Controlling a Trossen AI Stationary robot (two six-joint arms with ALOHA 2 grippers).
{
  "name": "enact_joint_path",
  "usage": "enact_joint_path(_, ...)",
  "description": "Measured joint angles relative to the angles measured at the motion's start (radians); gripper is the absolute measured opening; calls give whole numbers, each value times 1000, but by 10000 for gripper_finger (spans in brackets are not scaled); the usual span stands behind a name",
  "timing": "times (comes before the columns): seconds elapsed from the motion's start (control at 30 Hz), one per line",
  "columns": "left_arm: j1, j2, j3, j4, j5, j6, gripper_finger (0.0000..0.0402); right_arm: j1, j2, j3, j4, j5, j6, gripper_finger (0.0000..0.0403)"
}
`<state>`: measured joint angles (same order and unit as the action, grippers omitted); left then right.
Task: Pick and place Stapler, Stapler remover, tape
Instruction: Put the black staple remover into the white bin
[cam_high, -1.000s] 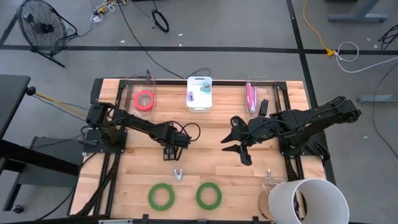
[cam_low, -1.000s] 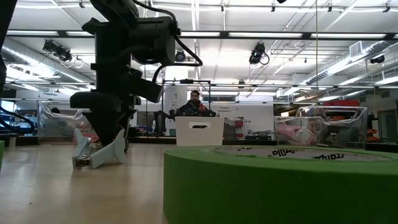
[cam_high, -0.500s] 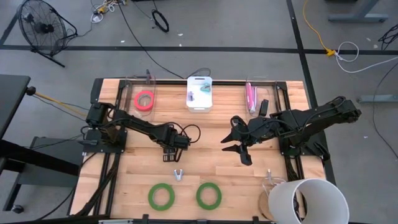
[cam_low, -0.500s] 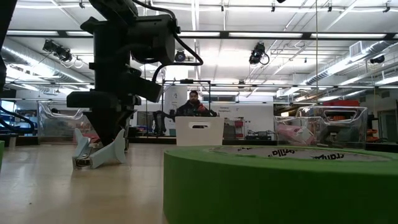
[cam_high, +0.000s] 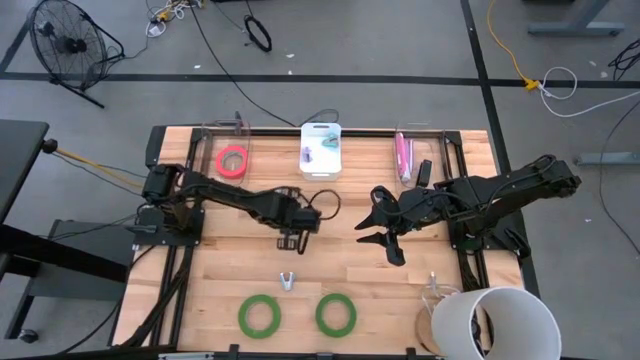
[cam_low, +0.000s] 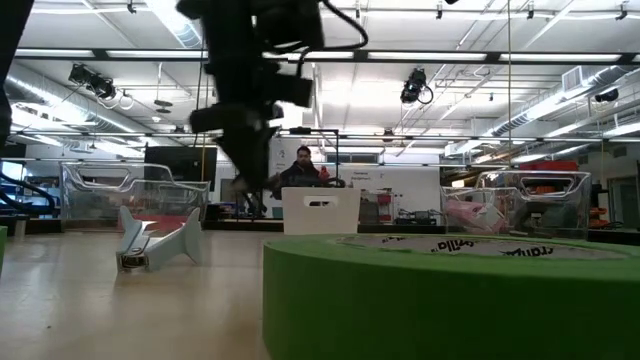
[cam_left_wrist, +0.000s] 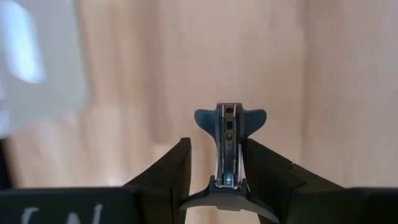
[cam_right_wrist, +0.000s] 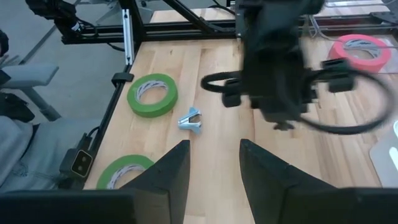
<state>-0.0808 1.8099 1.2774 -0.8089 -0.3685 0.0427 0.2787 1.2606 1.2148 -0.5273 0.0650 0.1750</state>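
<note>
We see the left gripper (cam_high: 292, 240) out over the middle of the table (cam_high: 215, 265), on the far side of the staple remover (cam_high: 287, 281) and clear of it; its fingers (cam_left_wrist: 175, 167) are drawn in narrow on a small blue and metal thing (cam_left_wrist: 227, 134) with two flared wings, touching it on both sides; we cannot tell for certain what that thing is. The staple remover lies alone on the wood, between the left gripper and the two green tape rolls; in the low view it rests flat on the table with the left arm blurred above and behind it.

The first green tape roll (cam_high: 259, 316) and the second green tape roll (cam_high: 336, 314) lie flat side by side near the front edge, apart from each other; the red-pink tape roll (cam_high: 232, 160) lies at the far left of the table, in a clear bin (cam_high: 237, 128). A white tray (cam_high: 322, 165) sits at the far middle; a pink object (cam_high: 403, 155) lies to its right.

The right gripper (cam_high: 380, 243) waits right of centre; its fingers (cam_right_wrist: 171, 171) stand parted with nothing between them. A white bucket (cam_high: 495, 322) stands at the front right corner; a person (cam_low: 303, 170) shows in the room beyond.
</note>
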Motion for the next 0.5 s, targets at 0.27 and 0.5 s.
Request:
enact_joint_path(0.27,205,-2,178,-10,53,167,135,0,0,0,-1,-2,0,137)
enact_joint_path(0.5,425,-3,295,65,230,230,135,0,0,0,-7,-2,0,137)
